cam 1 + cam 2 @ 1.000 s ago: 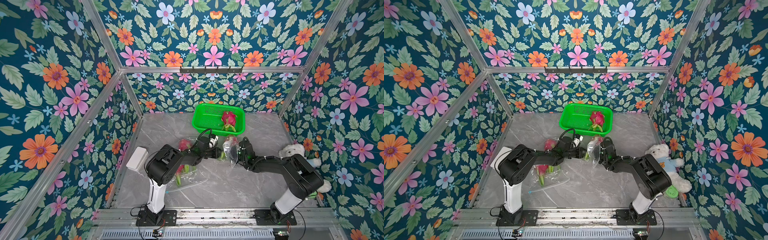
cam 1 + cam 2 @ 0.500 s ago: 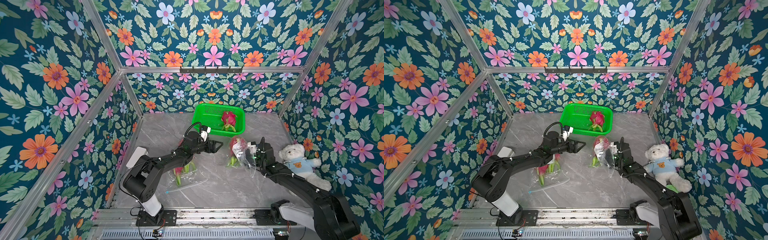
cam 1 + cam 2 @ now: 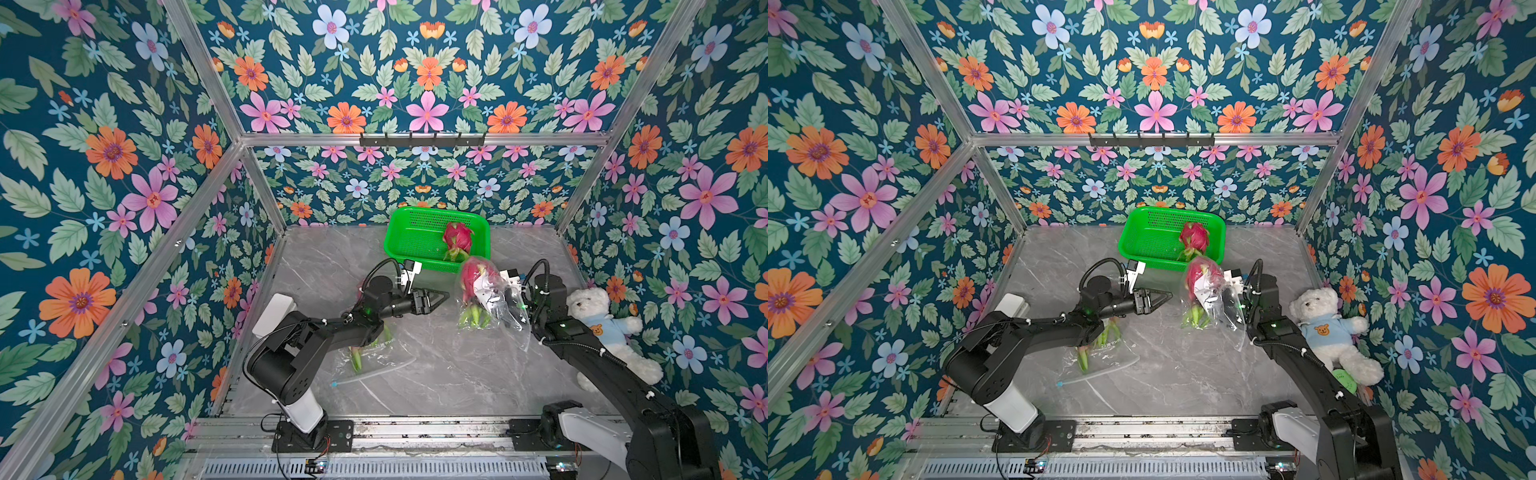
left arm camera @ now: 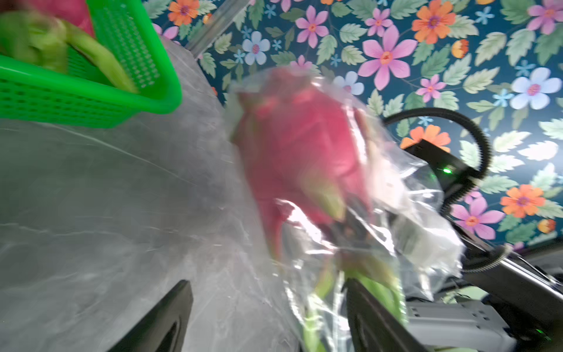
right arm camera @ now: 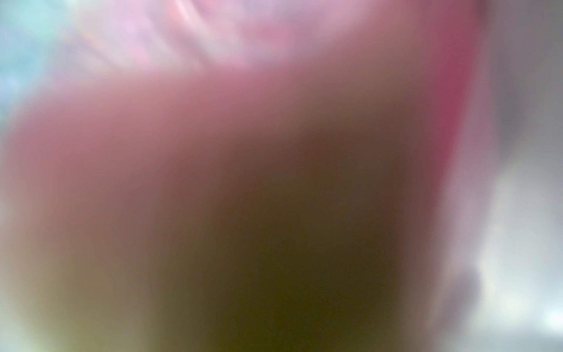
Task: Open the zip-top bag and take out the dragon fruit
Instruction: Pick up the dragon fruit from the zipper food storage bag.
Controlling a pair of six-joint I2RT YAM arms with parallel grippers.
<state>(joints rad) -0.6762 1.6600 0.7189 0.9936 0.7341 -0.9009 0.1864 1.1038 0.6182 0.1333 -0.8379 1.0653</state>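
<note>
A clear zip-top bag (image 3: 496,305) hangs above the table with a pink dragon fruit (image 3: 473,276) inside, green scales pointing down. My right gripper (image 3: 506,293) is shut on the bag's right side, its fingers hidden behind the plastic. The right wrist view is only a pink-green blur. My left gripper (image 3: 441,296) is open and empty, its tips just left of the bag. In the left wrist view the bagged dragon fruit (image 4: 298,146) fills the space ahead of the spread fingers (image 4: 374,317). A second bag (image 3: 374,353) with fruit lies under my left arm.
A green basket (image 3: 409,232) at the back holds one loose dragon fruit (image 3: 457,237). A white teddy bear (image 3: 602,320) sits by the right wall beside my right arm. A white box (image 3: 274,307) lies at the left wall. Floral walls enclose the table.
The two grippers, together at the bag a second ago, have drawn apart. My left gripper opened and let go. My right gripper carried the bag with its fruit up and to the right.
</note>
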